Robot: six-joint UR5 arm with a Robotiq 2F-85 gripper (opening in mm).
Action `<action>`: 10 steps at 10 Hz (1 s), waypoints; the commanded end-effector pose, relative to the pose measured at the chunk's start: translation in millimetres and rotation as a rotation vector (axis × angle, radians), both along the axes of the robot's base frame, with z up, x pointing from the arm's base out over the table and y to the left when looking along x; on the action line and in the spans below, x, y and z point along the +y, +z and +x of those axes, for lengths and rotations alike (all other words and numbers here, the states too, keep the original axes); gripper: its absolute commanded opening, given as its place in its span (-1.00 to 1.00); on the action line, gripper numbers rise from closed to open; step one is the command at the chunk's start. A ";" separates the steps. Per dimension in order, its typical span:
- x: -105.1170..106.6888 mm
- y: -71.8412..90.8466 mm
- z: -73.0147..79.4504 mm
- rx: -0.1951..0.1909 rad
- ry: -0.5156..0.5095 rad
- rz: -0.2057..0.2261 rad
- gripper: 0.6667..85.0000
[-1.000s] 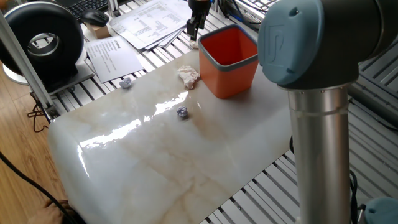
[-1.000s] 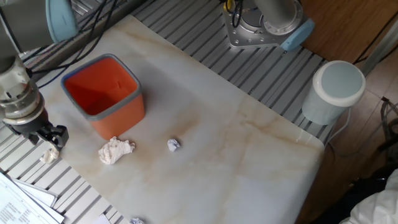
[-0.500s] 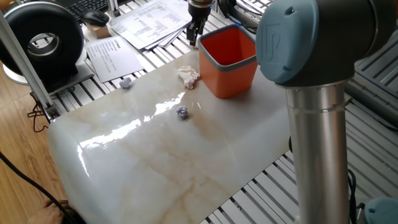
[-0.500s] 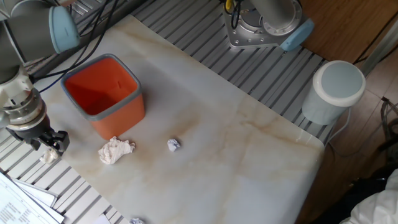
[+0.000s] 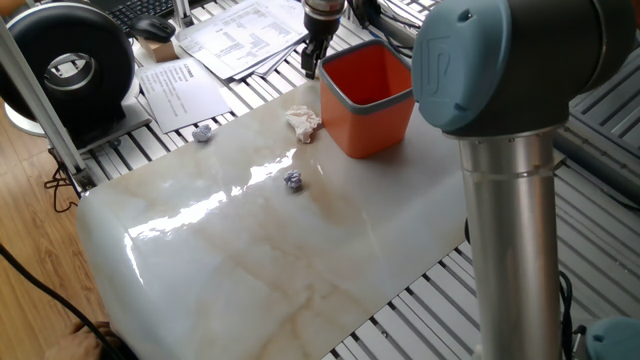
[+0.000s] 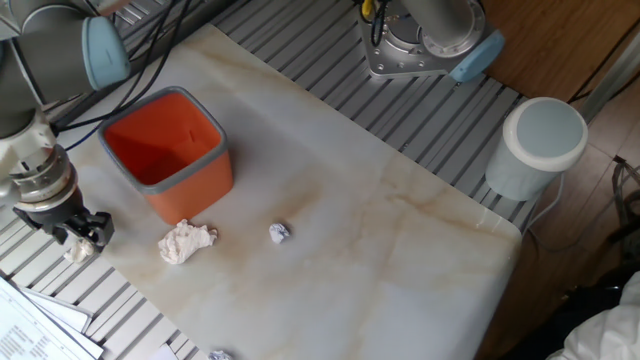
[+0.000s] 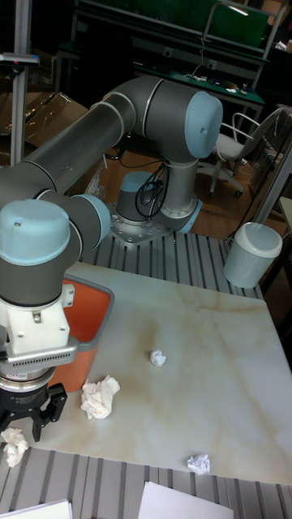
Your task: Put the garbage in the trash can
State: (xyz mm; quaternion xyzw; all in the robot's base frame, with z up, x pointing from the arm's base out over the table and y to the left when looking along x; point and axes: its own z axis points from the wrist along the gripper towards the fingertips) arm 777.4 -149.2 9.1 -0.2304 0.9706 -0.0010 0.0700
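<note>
Your black two-finger gripper (image 6: 88,234) sits off the white marble slab (image 6: 400,260), over the slatted metal table (image 6: 120,300) just beside the small orange plastic trash can (image 6: 165,150) with the grey rim. Compared with a second ago, the wrist has shifted a little toward the bin side in the other fixed view and the gripper reads slightly lower, right at a small cream scrap (image 6: 77,250) lying on the slats. In the tall fixed view the fingers (image 7: 18,428) point down just above that scrap (image 7: 14,446). Whether the tips touch it or are closed on anything, you cannot tell from these views; the jaws are fairly wide open.

Nothing else has moved. The cream-white crumpled tissue wad (image 6: 186,241) lies on the slab just beside the bin's front corner. One small bluish-white paper ball (image 6: 279,233) rests near the slab's middle, well apart from the bin. The other bluish ball (image 5: 203,132) sits at the slab's edge near the flat printed paper sheets (image 5: 185,88). The bin's interior looks bare orange.
</note>
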 end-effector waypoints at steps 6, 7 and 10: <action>4.5 -2.9 0.9 -0.021 -0.010 0.040 -0.98; 4.6 1.8 -3.6 -0.009 -0.011 0.046 -0.98; 6.4 34.6 -21.2 0.015 -0.002 0.080 -0.98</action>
